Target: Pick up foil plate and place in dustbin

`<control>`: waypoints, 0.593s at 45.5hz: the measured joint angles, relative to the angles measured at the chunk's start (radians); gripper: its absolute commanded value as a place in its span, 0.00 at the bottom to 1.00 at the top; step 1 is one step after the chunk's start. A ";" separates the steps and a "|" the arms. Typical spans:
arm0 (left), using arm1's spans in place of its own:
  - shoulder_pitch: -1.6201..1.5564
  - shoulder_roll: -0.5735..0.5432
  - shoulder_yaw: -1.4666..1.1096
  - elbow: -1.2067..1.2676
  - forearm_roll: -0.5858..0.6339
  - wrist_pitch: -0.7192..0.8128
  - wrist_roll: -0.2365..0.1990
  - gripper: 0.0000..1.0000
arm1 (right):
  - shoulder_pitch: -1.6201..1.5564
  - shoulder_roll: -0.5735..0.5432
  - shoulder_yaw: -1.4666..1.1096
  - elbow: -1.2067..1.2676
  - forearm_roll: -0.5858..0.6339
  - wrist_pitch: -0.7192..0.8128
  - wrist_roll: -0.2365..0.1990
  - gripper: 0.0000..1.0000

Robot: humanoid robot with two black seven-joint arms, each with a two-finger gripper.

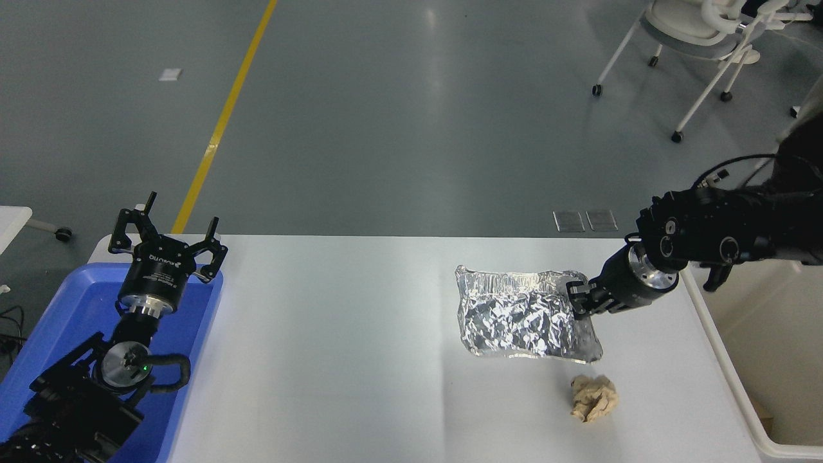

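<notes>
The crumpled silver foil plate (521,313) hangs lifted above the white table (334,360), tilted toward the camera. My right gripper (577,298) is shut on the foil plate's right rim and holds it up. The cream dustbin (726,379) stands at the table's right edge, right of the plate; my right arm crosses over its far part. My left gripper (168,233) is open and parked at the lower left over a blue tray.
A tan crumpled paper ball (594,399) lies on the table below the plate. A shallow blue tray (51,334) sits at the table's left end. A person in dark clothing (800,154) is at the far right, with white chairs (701,32) behind.
</notes>
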 measured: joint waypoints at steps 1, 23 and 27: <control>0.000 0.000 0.000 0.000 0.000 0.000 0.000 1.00 | 0.052 -0.003 -0.015 0.032 0.011 0.009 0.000 0.00; 0.001 0.000 0.000 0.000 0.000 0.000 0.000 1.00 | 0.592 -0.001 -0.161 0.319 0.099 0.155 0.000 0.00; 0.001 0.000 0.000 0.000 0.000 0.000 0.000 1.00 | 0.620 -0.001 -0.175 0.332 0.102 0.165 -0.002 0.00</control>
